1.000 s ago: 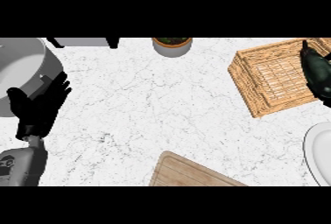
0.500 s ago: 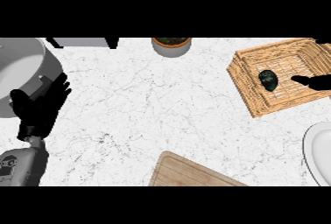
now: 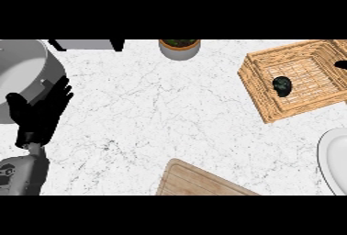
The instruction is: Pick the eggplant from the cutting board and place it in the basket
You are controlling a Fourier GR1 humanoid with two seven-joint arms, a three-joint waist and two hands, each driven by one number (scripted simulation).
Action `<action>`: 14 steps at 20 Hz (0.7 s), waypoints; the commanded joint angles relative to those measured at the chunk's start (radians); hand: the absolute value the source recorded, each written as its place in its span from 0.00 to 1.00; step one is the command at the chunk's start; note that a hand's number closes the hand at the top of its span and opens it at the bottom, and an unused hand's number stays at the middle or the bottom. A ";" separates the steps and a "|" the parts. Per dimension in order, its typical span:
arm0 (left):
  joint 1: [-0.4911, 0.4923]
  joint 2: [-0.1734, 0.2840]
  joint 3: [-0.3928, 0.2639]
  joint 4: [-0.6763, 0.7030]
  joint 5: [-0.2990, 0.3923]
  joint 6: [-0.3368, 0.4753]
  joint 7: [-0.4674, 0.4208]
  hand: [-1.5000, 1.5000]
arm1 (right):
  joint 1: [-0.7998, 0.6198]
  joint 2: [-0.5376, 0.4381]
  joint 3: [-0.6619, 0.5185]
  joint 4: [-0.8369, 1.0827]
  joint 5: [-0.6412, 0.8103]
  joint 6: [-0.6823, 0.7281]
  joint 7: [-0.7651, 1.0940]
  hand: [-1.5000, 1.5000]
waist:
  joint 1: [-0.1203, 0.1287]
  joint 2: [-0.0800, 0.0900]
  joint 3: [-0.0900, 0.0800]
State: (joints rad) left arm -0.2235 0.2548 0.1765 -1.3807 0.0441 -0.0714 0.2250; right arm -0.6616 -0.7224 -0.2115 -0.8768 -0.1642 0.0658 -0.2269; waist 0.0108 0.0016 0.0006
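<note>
Eggplant lies in basket; right hand mostly cut off.

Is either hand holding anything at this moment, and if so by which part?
Nothing is held. The eggplant lies alone in the basket. The left hand rests open at the view's left; only a dark tip shows at the right edge.

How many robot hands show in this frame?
2: the left hand rests open at the left edge; only a dark tip of the right hand shows at the right edge, over the basket.
</note>
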 commanded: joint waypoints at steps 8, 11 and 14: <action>-0.023 0.032 0.018 -0.025 0.025 -0.030 0.034 0.50 | -0.015 -0.270 -0.216 0.430 -0.152 0.390 -0.055 0.00 | 0.012 0.010 0.003; -0.030 -0.015 -0.015 -0.003 -0.003 -0.004 -0.003 0.50 | 0.019 -0.348 -0.193 0.487 -0.101 0.493 -0.129 0.00 | 0.018 0.022 0.006; -0.046 -0.022 -0.018 -0.027 -0.007 0.018 0.030 0.50 | 0.030 -0.386 -0.191 0.543 -0.084 0.571 -0.173 0.00 | 0.027 0.022 0.007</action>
State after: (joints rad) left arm -0.2405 0.2420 0.1632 -1.4034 0.0434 -0.0721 0.2349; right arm -0.6553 -1.0423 -0.4008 -0.4084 -0.2663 0.5211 -0.3420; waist 0.0331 0.0192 0.0061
